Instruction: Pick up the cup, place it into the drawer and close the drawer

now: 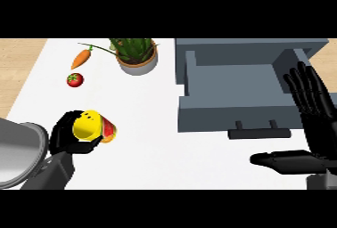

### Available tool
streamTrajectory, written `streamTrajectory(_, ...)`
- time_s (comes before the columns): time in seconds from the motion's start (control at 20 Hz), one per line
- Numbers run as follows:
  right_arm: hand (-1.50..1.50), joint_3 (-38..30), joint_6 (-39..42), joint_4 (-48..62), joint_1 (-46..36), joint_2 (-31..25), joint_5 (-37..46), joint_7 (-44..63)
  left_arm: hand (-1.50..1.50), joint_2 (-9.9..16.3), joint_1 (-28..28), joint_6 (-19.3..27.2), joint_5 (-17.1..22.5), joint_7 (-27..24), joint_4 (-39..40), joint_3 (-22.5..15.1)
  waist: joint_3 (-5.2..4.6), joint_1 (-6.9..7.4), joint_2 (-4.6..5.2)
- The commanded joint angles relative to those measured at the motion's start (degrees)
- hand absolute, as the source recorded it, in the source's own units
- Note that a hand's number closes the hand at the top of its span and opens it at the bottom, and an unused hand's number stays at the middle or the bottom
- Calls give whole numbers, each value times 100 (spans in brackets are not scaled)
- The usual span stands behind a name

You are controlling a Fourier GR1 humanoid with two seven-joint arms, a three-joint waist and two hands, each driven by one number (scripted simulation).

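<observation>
1. One yellow cup with a red band [93,127] sits in the curled fingers of the black left hand [69,136], above the white surface [151,111].
2. The black right hand [313,129] is spread beside the open grey drawer [230,89].

**Layout on the surface**

At the far left of the surface [158,147]: carrot [81,58], with tomato [74,79] just before it. Right of the carrot, at the far edge: potted plant [137,54]. Further right, filling the far right part: drawer [230,104], pulled open toward the near side, its handle [259,132] at the front. Near left, well apart from the drawer: cup [94,127], tilted in the left hand [69,136], fingers curled round it. Near right, just right of the drawer and partly over its right wall: right hand [314,116], fingers straight, pointing away, thumb stretched left before the handle.
</observation>
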Motion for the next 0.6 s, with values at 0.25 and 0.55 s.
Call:
streamTrajectory(0.25, -150, 33, -75, 17, -108, 4, 119, 102, 150, -260, 149, -187, 67, -1068, -333, 14, 2, 52, -21)
streamTrajectory(0.55, -150, -215, 58, -220, 147, -124, -144, 127, 150, -387, 52, -308, 66, -1116, -890, -149, 7, 56, -59)
